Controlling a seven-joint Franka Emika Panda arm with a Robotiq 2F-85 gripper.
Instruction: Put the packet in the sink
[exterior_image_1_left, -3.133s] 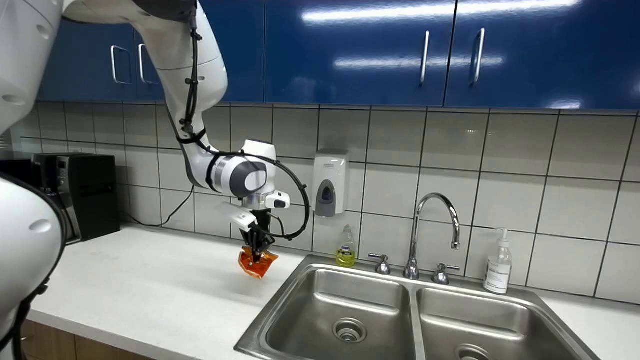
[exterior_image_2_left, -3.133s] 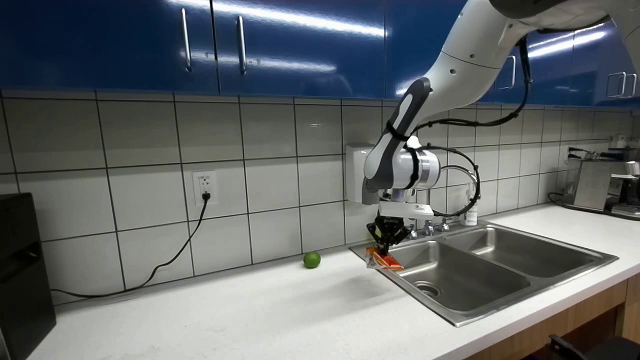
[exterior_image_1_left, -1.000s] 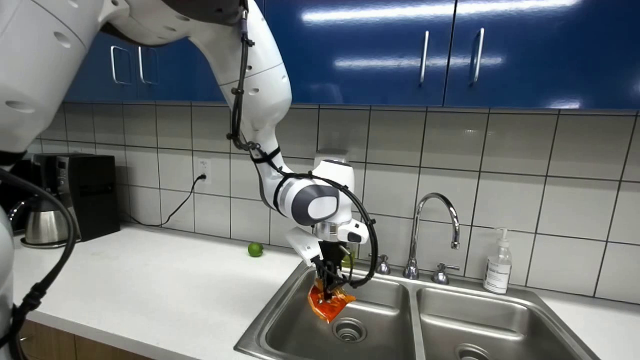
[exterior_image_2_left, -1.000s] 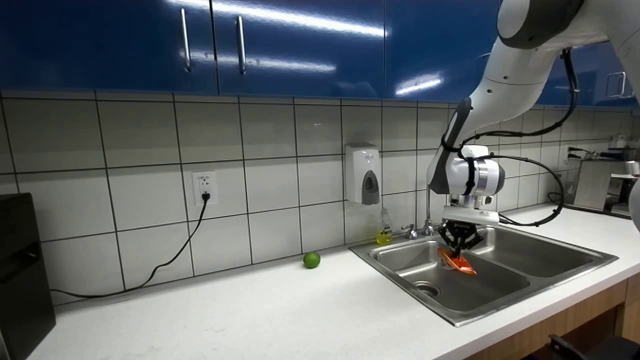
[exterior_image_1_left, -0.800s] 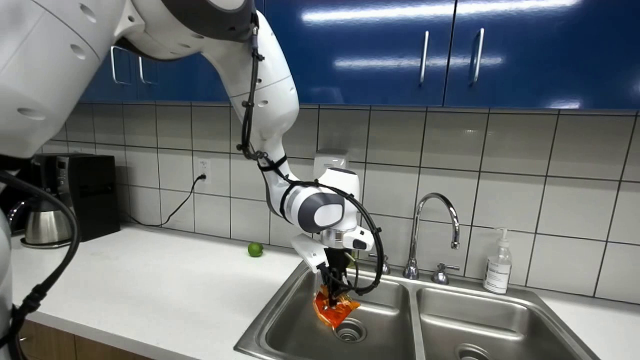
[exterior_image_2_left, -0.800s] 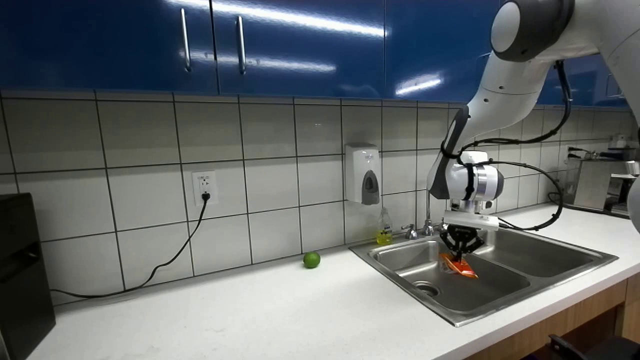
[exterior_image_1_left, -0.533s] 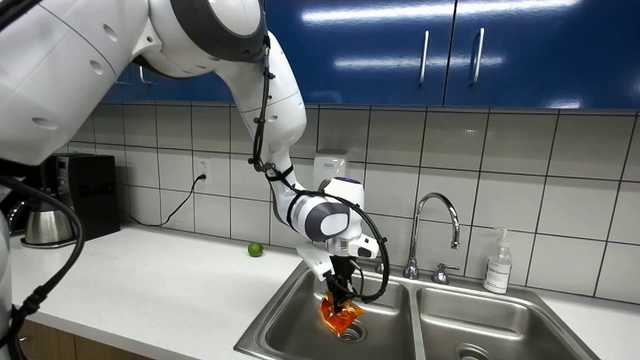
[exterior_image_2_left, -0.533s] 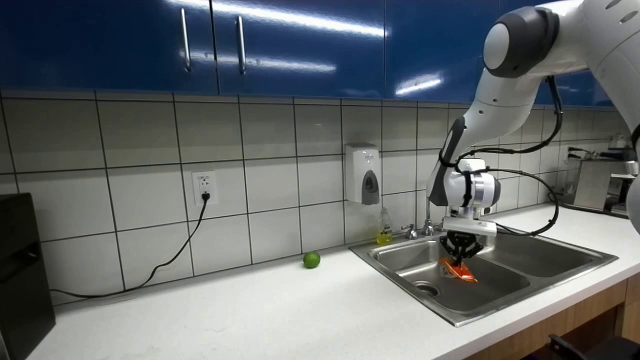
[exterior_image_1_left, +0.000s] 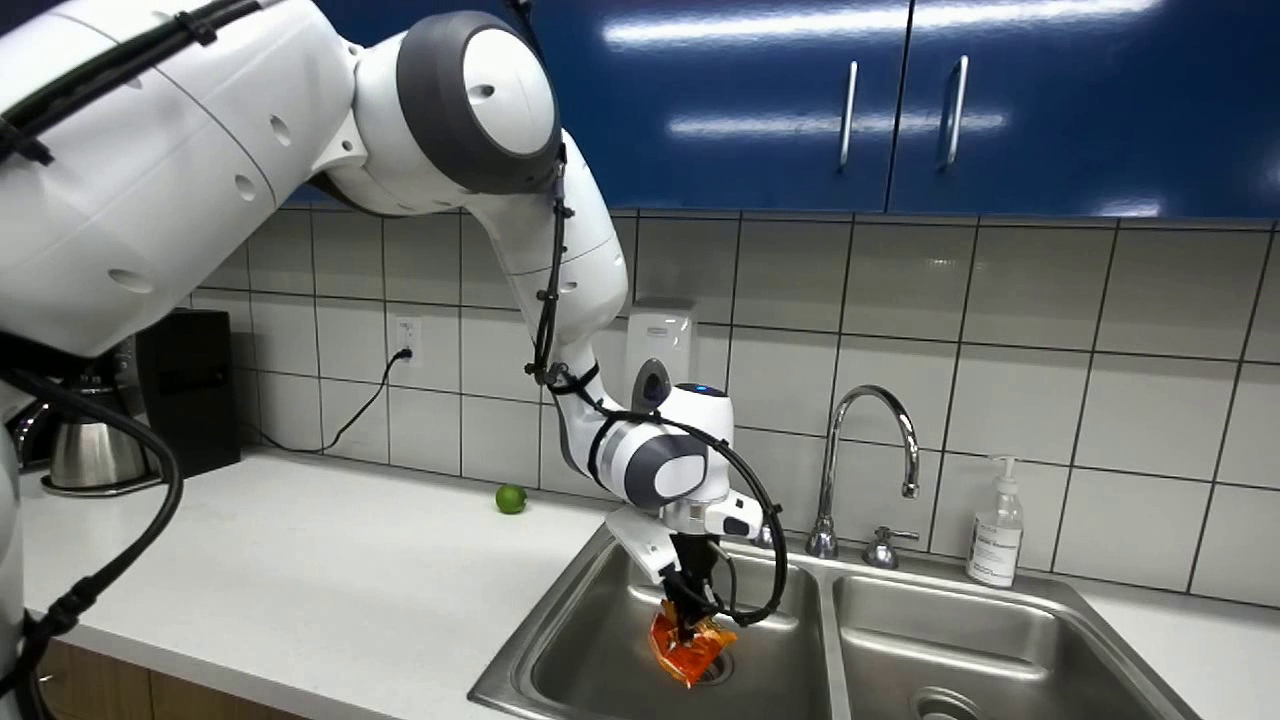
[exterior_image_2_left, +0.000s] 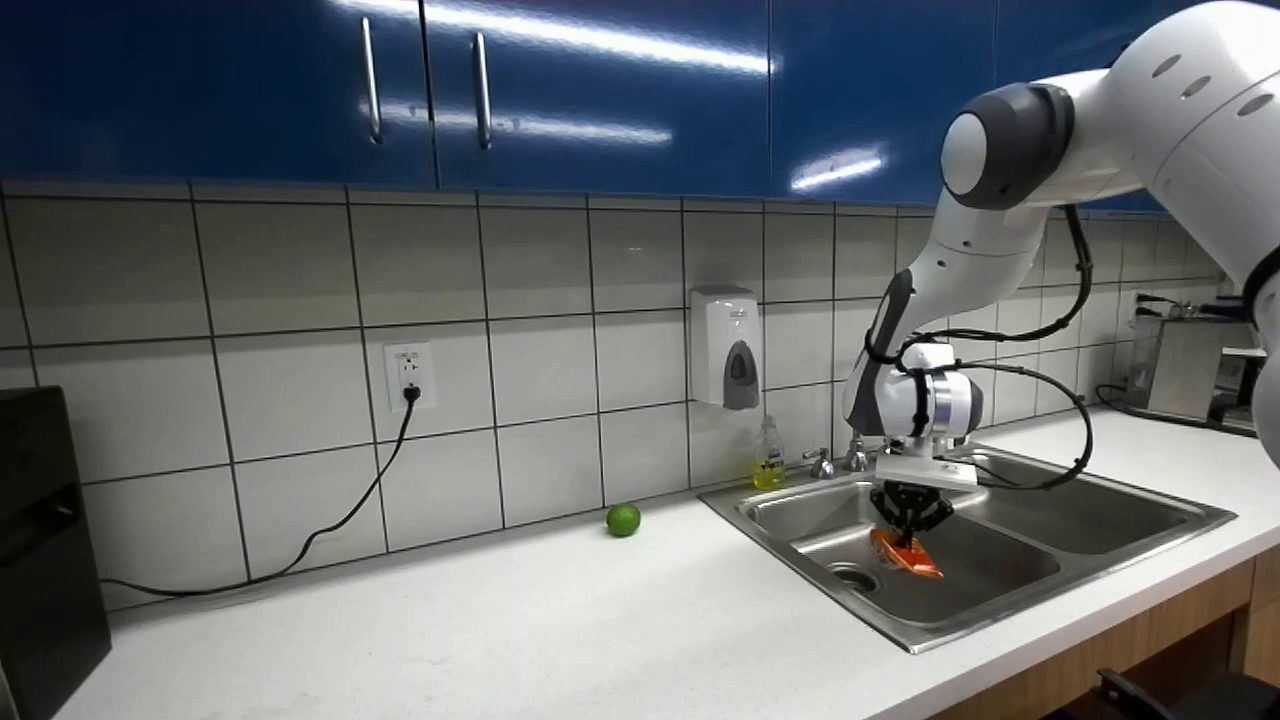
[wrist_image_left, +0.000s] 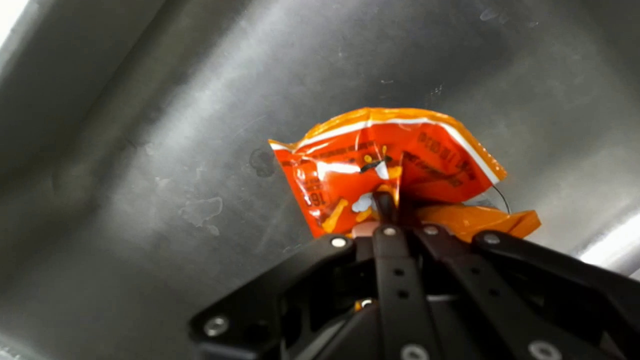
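pincer (exterior_image_2_left: 908, 541): you have it closed nearly tight, pinching the packet (wrist_image_left: 360, 150) by a crease. the packet is right below the pincer, spreading to both sides of it; in the wrist view its longer visible span runs crosswise to the pincer. beneath them is one basin (exterior_image_1_left: 600, 665) of the sink (exterior_image_1_left: 829, 640), with the drain (exterior_image_2_left: 852, 577) off to one side. gap under the packet: cannot tell. judgement: carrying looks done, placing does not; you probably want to lower straight down, then release. a corner may cling to the pincer.
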